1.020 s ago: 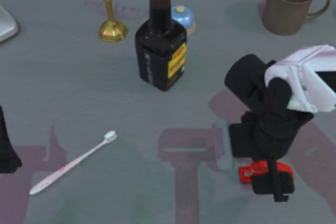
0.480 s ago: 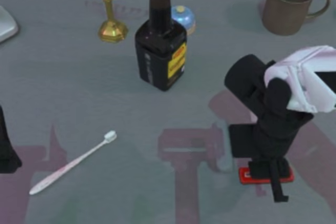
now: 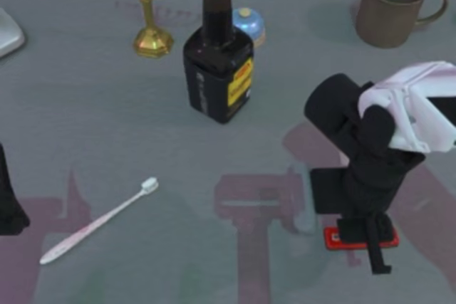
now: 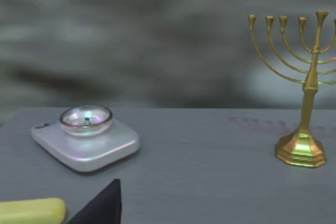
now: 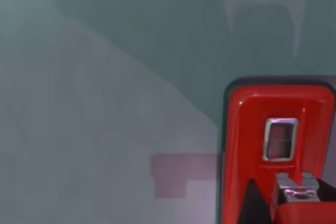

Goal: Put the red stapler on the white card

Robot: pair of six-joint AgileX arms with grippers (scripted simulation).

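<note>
1. Since the right gripper (image 3: 365, 236) sits straight down over the red stapler (image 3: 332, 238), you only see thin red strips of it either side of the black fingers in the top view. The stapler lies flat on the table (image 3: 107, 126) at the lower right.
2. Whether the fingers are clamped on it or spread, you can't tell; the wrist body hides the tips from above, and the right wrist view shows only the stapler's top (image 5: 278, 150) up close with the fingertips barely in frame.
3. The vertical approach makes sense: the stapler is low and flat, so a top-down pinch across its width is the likely grasp.
4. No white card shows in any view. You'll need to locate it before planning the carry.
5. The left gripper (image 3: 8, 204) is parked at the left edge, idle. Its wrist view faces the scale (image 4: 86, 142) and the gold candelabra (image 4: 302, 82).
6. Watch the sauce bottle (image 3: 218, 62), mug (image 3: 395, 5) and toothbrush (image 3: 100, 221) when routing the move.
</note>
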